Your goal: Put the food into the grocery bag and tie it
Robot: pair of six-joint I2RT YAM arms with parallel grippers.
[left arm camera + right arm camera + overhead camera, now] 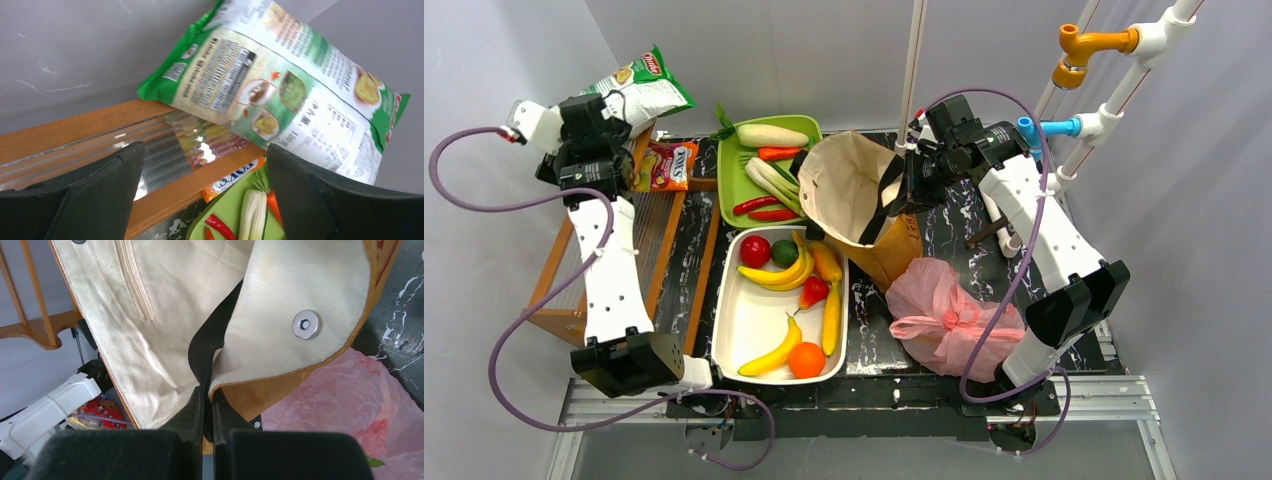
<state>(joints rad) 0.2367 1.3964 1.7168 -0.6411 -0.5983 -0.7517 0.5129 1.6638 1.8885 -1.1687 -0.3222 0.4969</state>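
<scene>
The food [789,275], toy bananas with a red, a green and an orange piece, lies in a white tray [724,330] at the front centre. The pink grocery bag [944,315] lies crumpled at the front right with its handles bunched together; it also shows in the right wrist view [350,405]. My right gripper [894,195] [211,387] is shut on the black strap [205,347] at the rim of a brown bag [849,185]. My left gripper [614,125] [206,150] is open and empty, high at the back left beside a green-and-white crisp packet [280,90].
A green tray [734,190] with a white radish, leeks and red chillies sits behind the white tray. A wooden rack [664,240] with an orange snack packet [669,165] stands at the left. Pipes [1104,110] rise at the back right.
</scene>
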